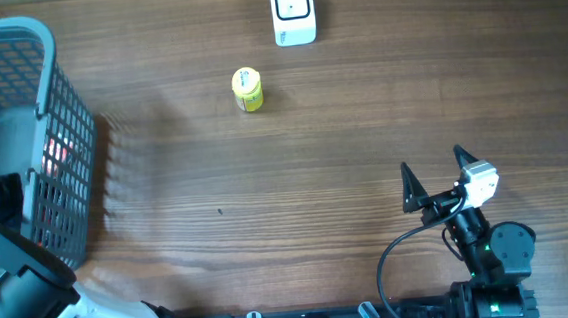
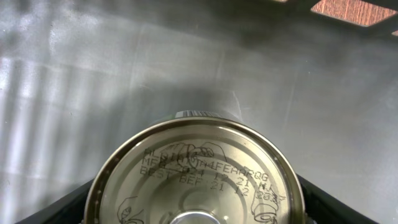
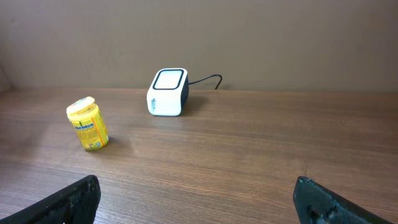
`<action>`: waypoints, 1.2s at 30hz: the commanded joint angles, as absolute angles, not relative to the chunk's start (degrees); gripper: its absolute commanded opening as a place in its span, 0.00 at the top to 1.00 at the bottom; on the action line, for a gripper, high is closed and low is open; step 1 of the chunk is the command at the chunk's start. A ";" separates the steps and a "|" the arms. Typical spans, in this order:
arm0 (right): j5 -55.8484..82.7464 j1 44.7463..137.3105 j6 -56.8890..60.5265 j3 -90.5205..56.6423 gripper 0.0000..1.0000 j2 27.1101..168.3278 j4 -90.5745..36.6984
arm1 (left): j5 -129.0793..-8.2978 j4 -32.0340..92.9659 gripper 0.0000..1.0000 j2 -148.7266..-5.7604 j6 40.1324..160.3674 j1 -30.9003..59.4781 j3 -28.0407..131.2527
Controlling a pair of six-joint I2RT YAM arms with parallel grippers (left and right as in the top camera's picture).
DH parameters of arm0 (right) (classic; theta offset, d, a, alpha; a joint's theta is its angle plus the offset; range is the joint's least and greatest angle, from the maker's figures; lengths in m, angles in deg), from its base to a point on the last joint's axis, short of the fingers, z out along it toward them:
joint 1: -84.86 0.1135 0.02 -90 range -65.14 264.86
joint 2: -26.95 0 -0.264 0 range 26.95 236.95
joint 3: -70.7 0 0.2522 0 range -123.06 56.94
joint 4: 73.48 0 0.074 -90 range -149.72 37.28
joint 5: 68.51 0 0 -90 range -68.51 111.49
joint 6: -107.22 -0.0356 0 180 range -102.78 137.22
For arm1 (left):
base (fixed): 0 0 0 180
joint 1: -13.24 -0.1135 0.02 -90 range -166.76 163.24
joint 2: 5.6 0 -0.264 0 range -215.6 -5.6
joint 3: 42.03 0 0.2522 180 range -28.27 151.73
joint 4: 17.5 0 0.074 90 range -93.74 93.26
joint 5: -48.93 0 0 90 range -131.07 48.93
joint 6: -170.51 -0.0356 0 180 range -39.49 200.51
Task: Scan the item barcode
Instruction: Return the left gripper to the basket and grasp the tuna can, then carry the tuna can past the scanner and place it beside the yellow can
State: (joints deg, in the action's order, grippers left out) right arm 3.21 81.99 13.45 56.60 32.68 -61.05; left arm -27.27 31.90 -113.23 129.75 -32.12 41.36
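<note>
A metal can [image 2: 196, 174] fills the left wrist view, its lid with a printed best-before date facing the camera. My left gripper [image 2: 196, 182] is down inside the grey mesh basket [image 1: 56, 55], its black fingers [image 2: 65, 204] pressed against the can's rim on both sides with no gap showing. The overhead view hides the can and the left jaws behind the basket and the arm. The white scanner [image 1: 293, 11] stands at the table's far edge and also shows as the scanner [image 3: 168, 92]. My right gripper [image 1: 434, 179] rests open and empty over bare wood at the front right.
A small yellow container [image 1: 247, 89] stands upright on the table just in front and left of the scanner; it appears as the yellow container [image 3: 88, 124] in the right wrist view. The basket's grey floor [image 2: 124, 74] and wall surround the can. The scanner's cable [image 3: 208, 79] trails behind it.
</note>
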 commanded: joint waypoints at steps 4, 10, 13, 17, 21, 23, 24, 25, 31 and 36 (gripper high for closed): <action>3.49 82.19 13.67 56.64 0.00 32.64 -61.18 | -27.31 32.14 0.20 -114.52 131.14 -31.93 40.20; 3.49 82.19 13.67 56.64 0.00 32.64 -61.20 | -27.38 31.85 0.27 -114.52 131.10 -31.91 40.22; 3.49 82.19 13.67 56.64 0.00 32.64 -61.20 | -28.19 32.16 0.28 -114.45 131.04 -31.91 40.48; 3.49 82.19 13.64 56.64 0.00 32.64 -61.20 | -30.99 33.45 0.28 -113.80 130.29 -31.86 41.62; 3.49 82.19 13.67 56.64 0.00 32.64 -61.20 | -32.52 35.81 0.27 -111.13 129.96 -31.80 44.15; 3.49 82.19 13.64 56.64 0.00 32.64 -61.18 | -34.42 35.98 0.27 -108.95 128.67 -31.51 45.38; 3.49 82.19 13.67 56.64 0.00 32.64 -61.18 | -35.36 36.62 0.27 -107.26 128.67 -31.16 46.47; 3.49 82.19 13.67 56.64 0.00 32.64 -61.20 | -35.97 36.86 0.27 -106.24 128.67 -30.86 47.15; 3.49 82.19 13.67 56.64 0.00 32.64 -61.20 | -38.61 37.36 0.26 -99.20 128.70 -28.32 51.41; 3.49 82.19 13.64 56.64 0.00 32.64 -61.20 | -46.20 37.32 0.25 -93.10 128.67 -25.61 55.06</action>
